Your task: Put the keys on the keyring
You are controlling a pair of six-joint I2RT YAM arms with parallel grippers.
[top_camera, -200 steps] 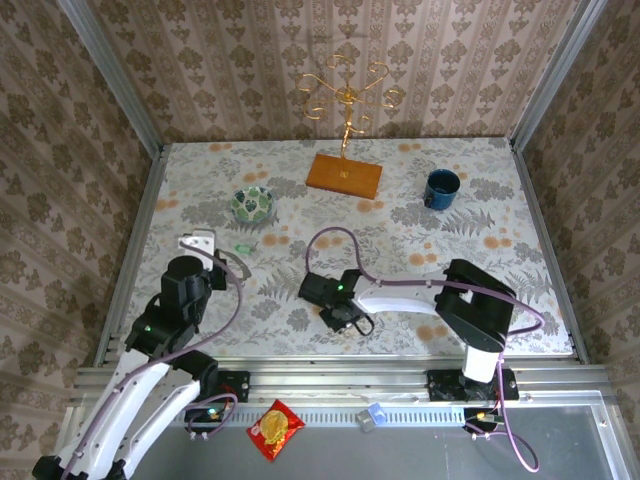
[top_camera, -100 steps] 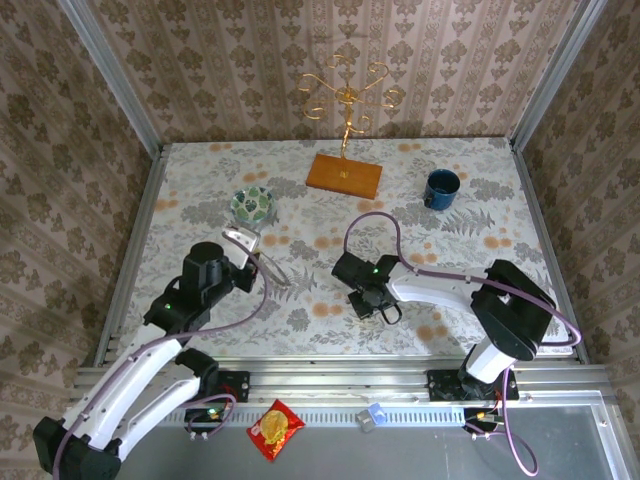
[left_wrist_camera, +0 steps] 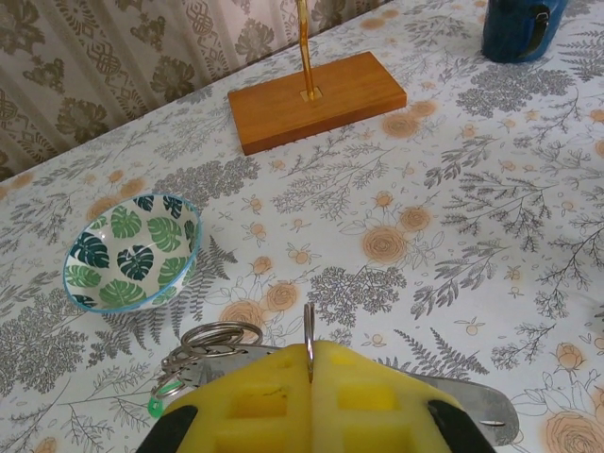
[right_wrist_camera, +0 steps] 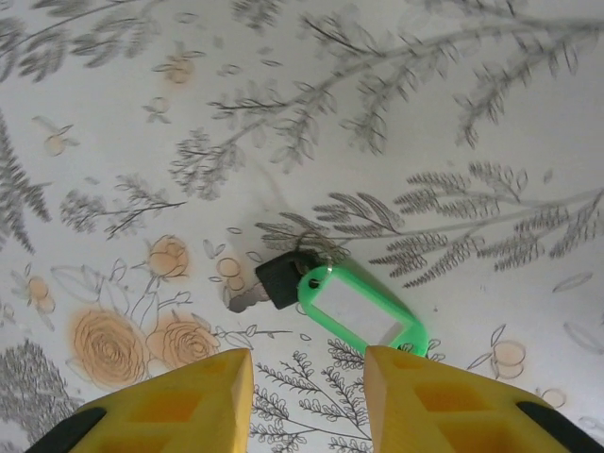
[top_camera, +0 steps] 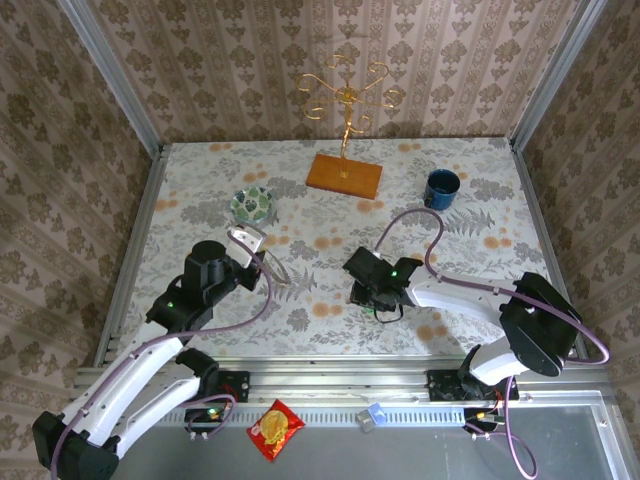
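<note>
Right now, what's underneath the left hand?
The keyring, pinched edge-on by the left hand, with smaller rings and a grey strap loop sticking out beyond. The yellow fingers cover the rest.

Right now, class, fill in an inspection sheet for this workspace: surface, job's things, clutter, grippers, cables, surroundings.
Surface: flowered tablecloth, flat, no spills seen.
Job's things: keyring pinched in the left gripper; green-tagged key lying on the cloth.
Clutter: bowl, mug, gold stand, snack packet on the near ledge.
Grippers: left gripper shut on the keyring; right gripper open above the key.
Cables: purple cables loop over both arms, clear of the key.
Surroundings: patterned walls, metal frame.
</note>
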